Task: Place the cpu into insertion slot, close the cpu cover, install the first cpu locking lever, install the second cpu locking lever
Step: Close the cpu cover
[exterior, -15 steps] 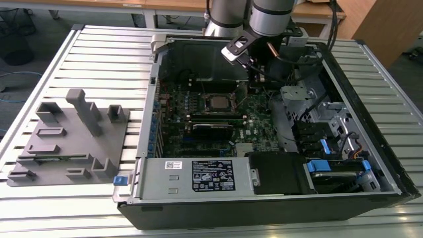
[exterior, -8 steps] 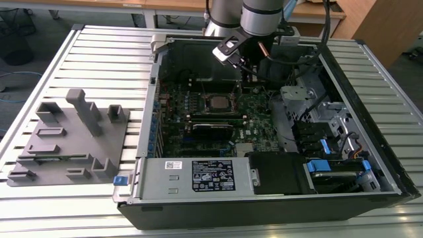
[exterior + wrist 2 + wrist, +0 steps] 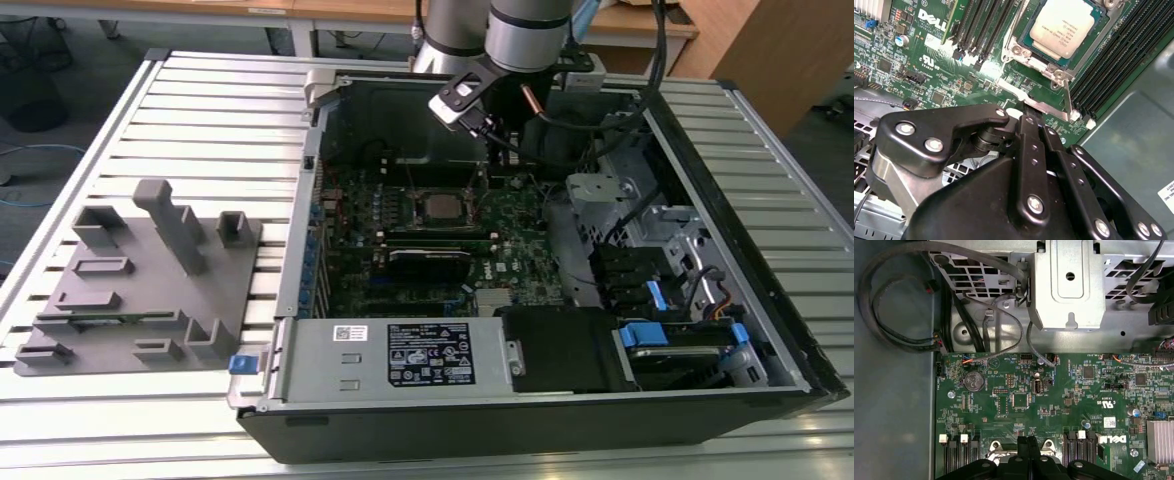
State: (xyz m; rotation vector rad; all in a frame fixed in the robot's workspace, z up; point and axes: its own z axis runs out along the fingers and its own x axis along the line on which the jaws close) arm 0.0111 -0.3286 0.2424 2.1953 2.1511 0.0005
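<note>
Cpu (image 3: 1063, 24) sits in insertion slot (image 3: 1015, 50), silver top up; cpu cover (image 3: 1050, 69) seems down around it. You see gripper (image 3: 1029, 114) jaws pressed together, holding nothing, tips just beside thin locking lever (image 3: 1070, 102). Levers likely not yet latched.
</note>
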